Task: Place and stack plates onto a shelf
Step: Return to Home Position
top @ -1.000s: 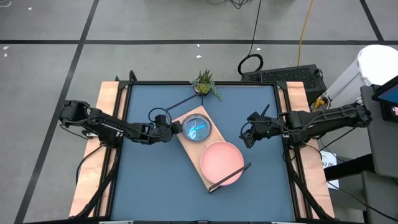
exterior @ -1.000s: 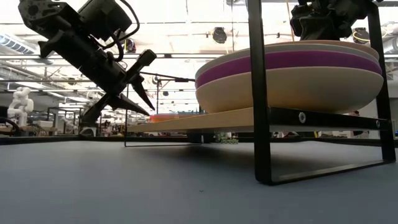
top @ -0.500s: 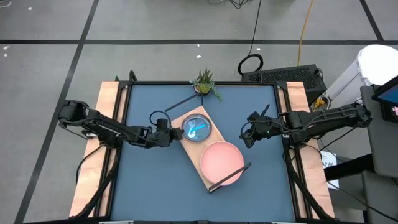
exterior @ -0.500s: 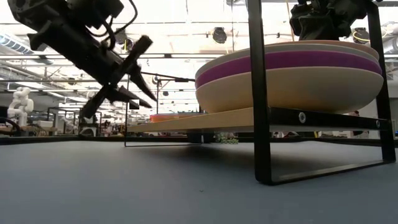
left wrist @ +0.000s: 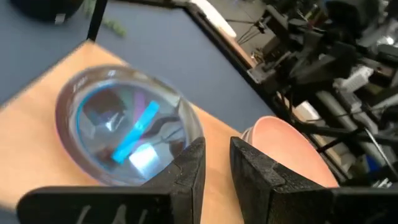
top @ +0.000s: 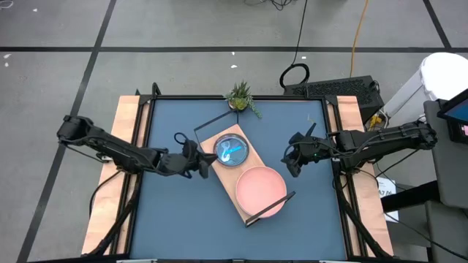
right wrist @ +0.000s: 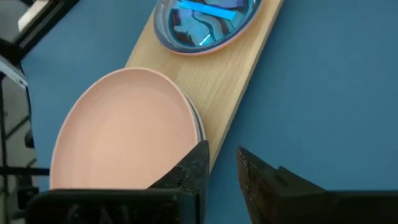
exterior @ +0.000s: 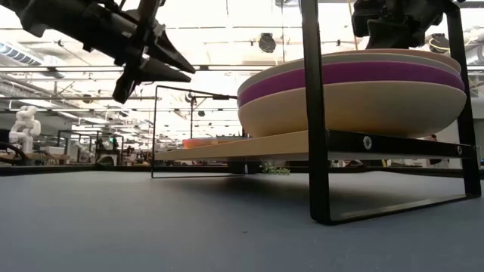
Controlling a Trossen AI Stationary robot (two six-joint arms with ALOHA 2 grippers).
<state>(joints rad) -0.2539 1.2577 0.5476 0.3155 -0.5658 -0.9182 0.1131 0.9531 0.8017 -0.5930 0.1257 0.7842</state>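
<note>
Potted plant [top: 240,96] behind the shelf [top: 232,191]; left gripper [top: 206,162] and right gripper [top: 290,162] slightly apart, empty.

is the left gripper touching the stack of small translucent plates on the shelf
Apart. The low view shows the left gripper raised well above the wooden shelf, nothing between its fingers.

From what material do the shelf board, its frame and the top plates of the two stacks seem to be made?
Shelf board: light wood, matt, probably; pale tan, faint grain in the right wrist view.
Frame: black metal, likely; thin straight bars with a screw.
Pink plate: opaque, smooth, satin; ceramic or plastic, cannot tell which.
Top small plate: translucent glossy plastic or glass; light passes through and bright reflections show.
</note>
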